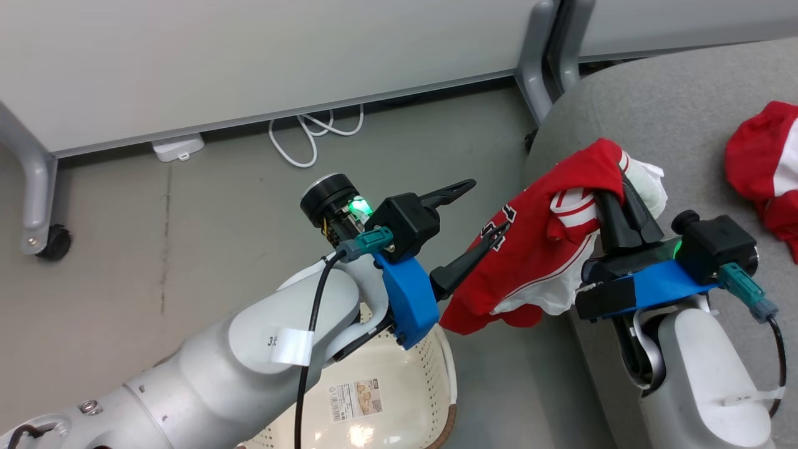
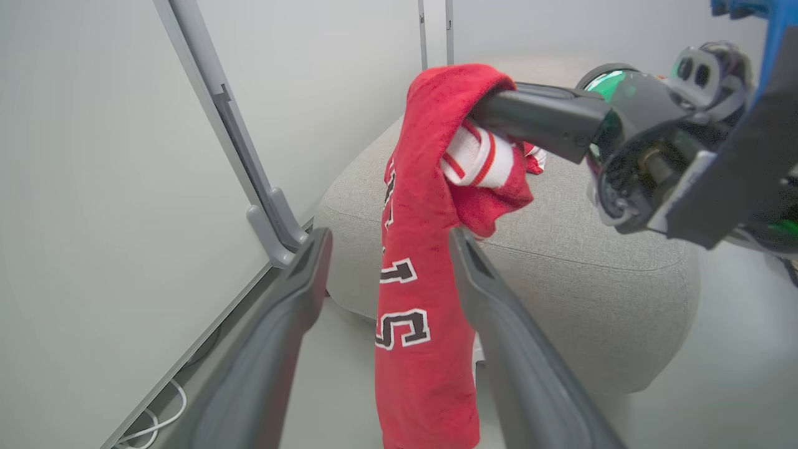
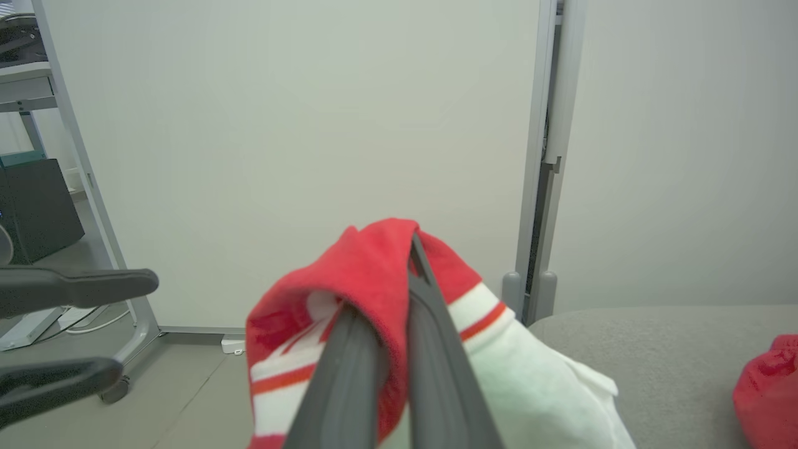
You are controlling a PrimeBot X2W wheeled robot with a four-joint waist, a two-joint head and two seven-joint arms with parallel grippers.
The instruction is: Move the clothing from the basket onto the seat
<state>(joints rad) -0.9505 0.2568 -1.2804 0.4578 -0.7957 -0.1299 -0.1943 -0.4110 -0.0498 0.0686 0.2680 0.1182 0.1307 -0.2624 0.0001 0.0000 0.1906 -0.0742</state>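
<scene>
My right gripper [image 1: 614, 184] is shut on a red jersey [image 1: 530, 249] with white trim and block letters. The jersey hangs from it over the left edge of the grey seat [image 1: 673, 112]. In the right wrist view the shut fingers [image 3: 374, 374] pinch the red fabric [image 3: 368, 268]. My left gripper [image 1: 486, 209] stands open just left of the jersey, with its lower fingertip at the lettered edge. In the left wrist view the jersey [image 2: 418, 312] hangs beyond the open fingers [image 2: 293, 299]. A second red garment [image 1: 764, 168] lies on the seat. The cream basket [image 1: 436, 368] sits below my left arm.
Pale grey partition panels [image 1: 249, 56] on castor legs [image 1: 47, 240] stand behind. A white cable [image 1: 312, 134] and a small white box [image 1: 177, 148] lie on the floor at their foot. Grey floor lies between the basket and the panels.
</scene>
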